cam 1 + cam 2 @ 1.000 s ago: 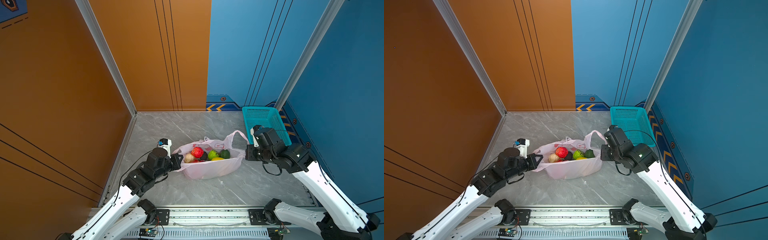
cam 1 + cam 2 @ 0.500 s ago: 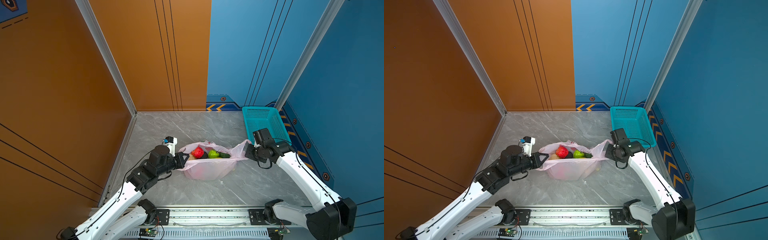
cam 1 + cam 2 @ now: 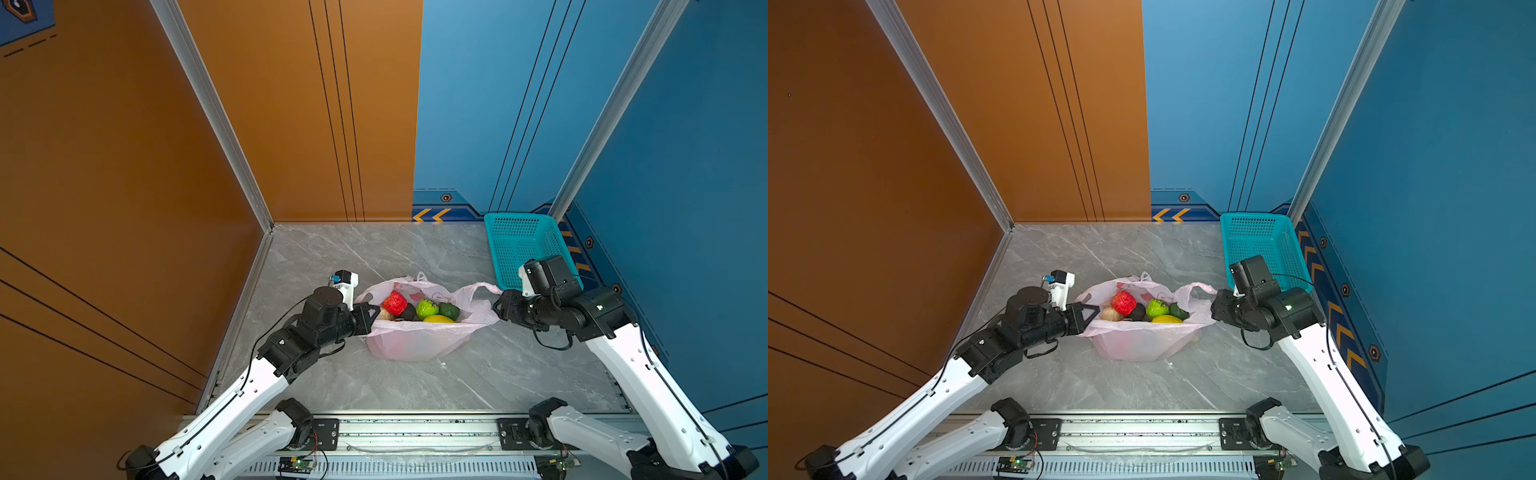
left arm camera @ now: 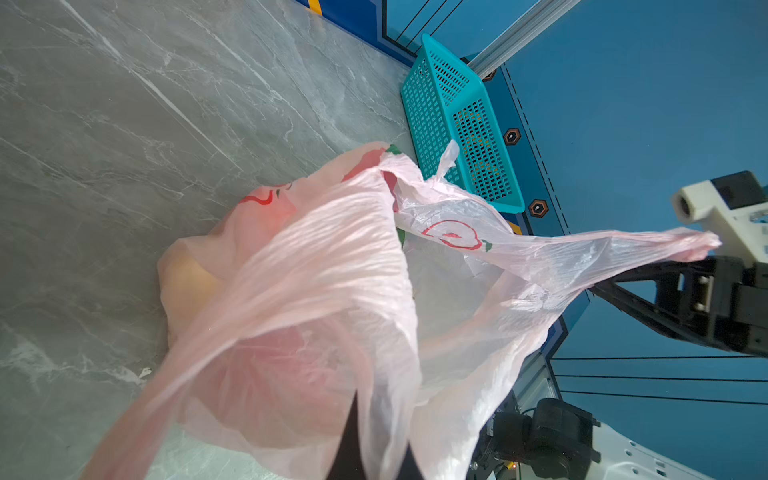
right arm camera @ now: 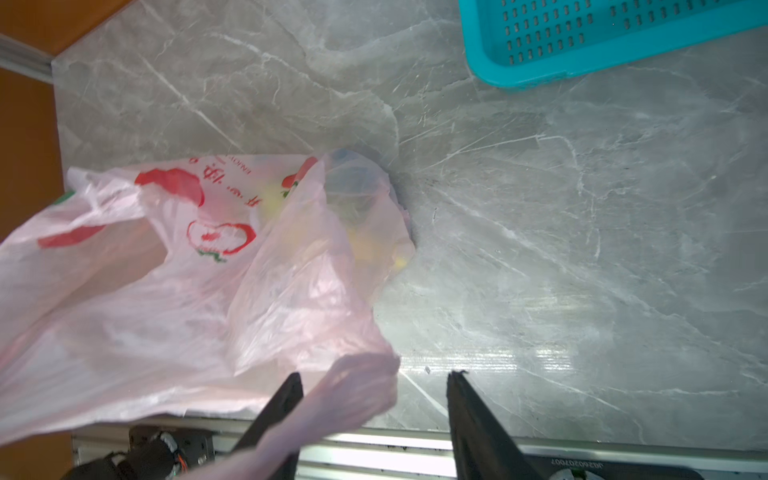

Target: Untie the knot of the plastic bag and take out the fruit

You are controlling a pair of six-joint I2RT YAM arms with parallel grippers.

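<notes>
The pale pink plastic bag [image 3: 419,340] [image 3: 1142,343] sits mid-floor with its mouth spread wide. The fruit lies inside: a red piece [image 3: 394,302], a green bumpy one [image 3: 427,308], a yellow one [image 3: 438,319] and darker ones. No knot is in view; the handles stand apart. My left gripper [image 3: 372,316] [image 4: 378,453] is shut on the bag's left rim. My right gripper [image 3: 496,307] [image 5: 374,376] is open at the bag's right side. The right handle [image 5: 353,386] lies loose against one of its fingers [image 5: 286,399].
A teal perforated basket [image 3: 523,249] [image 3: 1262,245] stands at the back right against the blue wall, just behind my right wrist. An orange wall borders the left, and a metal rail [image 3: 415,428] runs along the front edge.
My right gripper has opened and let go of the right handle. The right arm is still at the bag's right side, and the bag's mouth is still open.
</notes>
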